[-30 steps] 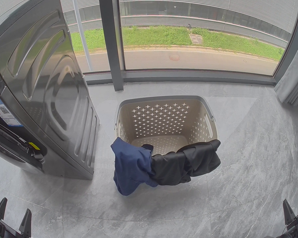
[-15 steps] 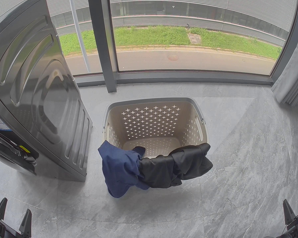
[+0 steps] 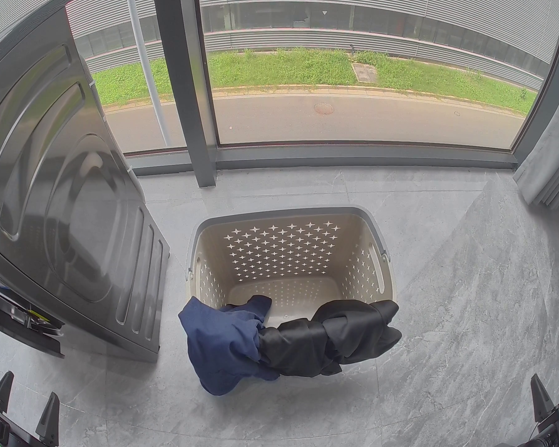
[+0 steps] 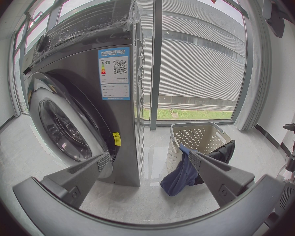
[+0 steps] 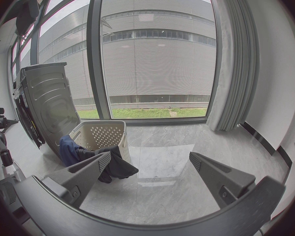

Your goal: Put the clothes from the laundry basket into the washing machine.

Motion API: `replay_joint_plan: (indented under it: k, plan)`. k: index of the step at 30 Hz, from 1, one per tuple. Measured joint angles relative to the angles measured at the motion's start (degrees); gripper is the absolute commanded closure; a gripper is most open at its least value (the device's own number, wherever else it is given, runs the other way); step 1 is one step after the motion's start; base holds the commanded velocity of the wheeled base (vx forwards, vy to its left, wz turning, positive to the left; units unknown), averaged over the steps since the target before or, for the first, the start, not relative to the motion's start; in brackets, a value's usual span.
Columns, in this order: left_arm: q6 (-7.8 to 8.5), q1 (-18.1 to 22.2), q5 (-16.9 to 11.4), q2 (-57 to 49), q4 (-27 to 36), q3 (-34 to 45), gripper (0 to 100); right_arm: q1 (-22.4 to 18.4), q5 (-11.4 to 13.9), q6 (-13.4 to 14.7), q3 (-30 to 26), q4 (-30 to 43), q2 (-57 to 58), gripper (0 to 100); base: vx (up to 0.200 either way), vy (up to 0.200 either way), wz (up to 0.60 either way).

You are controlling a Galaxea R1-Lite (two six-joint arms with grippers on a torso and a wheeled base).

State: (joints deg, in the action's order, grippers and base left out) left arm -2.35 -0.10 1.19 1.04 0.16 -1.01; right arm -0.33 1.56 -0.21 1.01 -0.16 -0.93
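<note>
Clothes [image 3: 273, 349]: two pieces, draped over near rim of laundry basket [image 3: 286, 212], partly inside, partly hanging down outside toward floor [image 3: 466, 293]. On left, blue garment [image 3: 220, 346], bunched at near-left corner, lower edge at floor or just above; cannot tell which. To its right, black garment [image 3: 329, 339], lying along near rim as far as near-right corner, touching and partly overlapping the blue piece.

Basket beige with grey rim, star-shaped perforations in walls, slot handle in right wall. Upright on floor, middle of scene, just right of washing machine [image 3: 62, 206] but apart from it.

Machine dark grey, at left, ribbed side panel toward basket. On its front, round glass door [image 4: 67, 128], seemingly standing ajar, dark gap along one edge; not certain. Blue label [image 4: 114, 73] high on front, small yellow sticker [image 4: 116, 139] lower down.

Left end effector [image 4: 148, 156]: low at near left, fingers spread wide, gripping nothing, well apart from clothes and machine. Right end effector [image 5: 149, 157]: low at near right, likewise spread wide and gripping nothing, well apart from basket.

Beyond basket, far side: floor-to-ceiling window with dark post [image 3: 183, 76], road and grass strip outside. Pale curtain [image 3: 553, 156] at far right. Floor grey, marbled tile.
</note>
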Motion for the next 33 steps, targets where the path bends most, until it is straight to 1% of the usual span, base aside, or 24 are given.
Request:
replay_joint_plan:
  k: [9,21,33]
  plan:
    - [0.0,-0.01,0.0,0.0,0.02,0.0,0,0.04,0.0,0.02,0.0,0.02,0.0,0,0.0,-0.2,0.0]
    - [0.0,0.02,-0.02,0.0,0.0,0.0,0,0.09,-0.01,0.02,0.0,0.02,0.0,0,0.0,0.0,0.0]
    - [-0.02,0.0,0.0,-0.02,0.0,0.0,0,0.04,0.0,0.02,0.0,0.0,0.0,0,0.2,0.0,0.0]
